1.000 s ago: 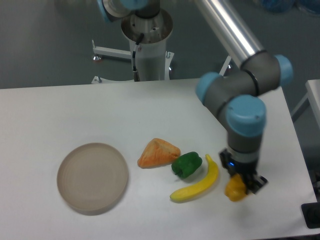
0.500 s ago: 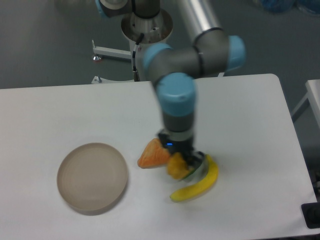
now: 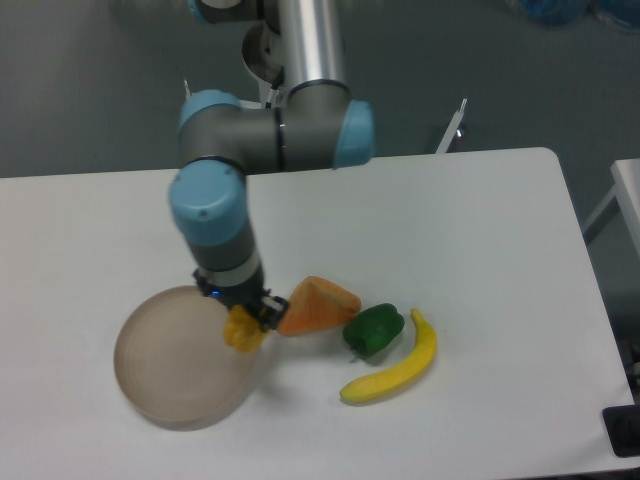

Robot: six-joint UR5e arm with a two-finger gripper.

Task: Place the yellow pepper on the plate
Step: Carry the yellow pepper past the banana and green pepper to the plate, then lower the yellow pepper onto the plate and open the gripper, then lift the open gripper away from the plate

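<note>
My gripper [image 3: 243,325] is shut on the yellow pepper [image 3: 241,331], a small yellow-orange lump. It holds the pepper over the right edge of the round beige plate [image 3: 170,355], which lies at the front left of the table. The pepper does not touch the plate. The arm reaches down from the back, its wrist straight above the pepper.
An orange wedge-shaped lump [image 3: 318,304] lies just right of the gripper. A green pepper [image 3: 374,330] and a long curved yellow banana-shaped item [image 3: 396,364] lie further right. The arm's base stands behind the table's far edge.
My gripper has carried the yellow pepper leftward, from the front right past the other vegetables to the plate's right edge.
</note>
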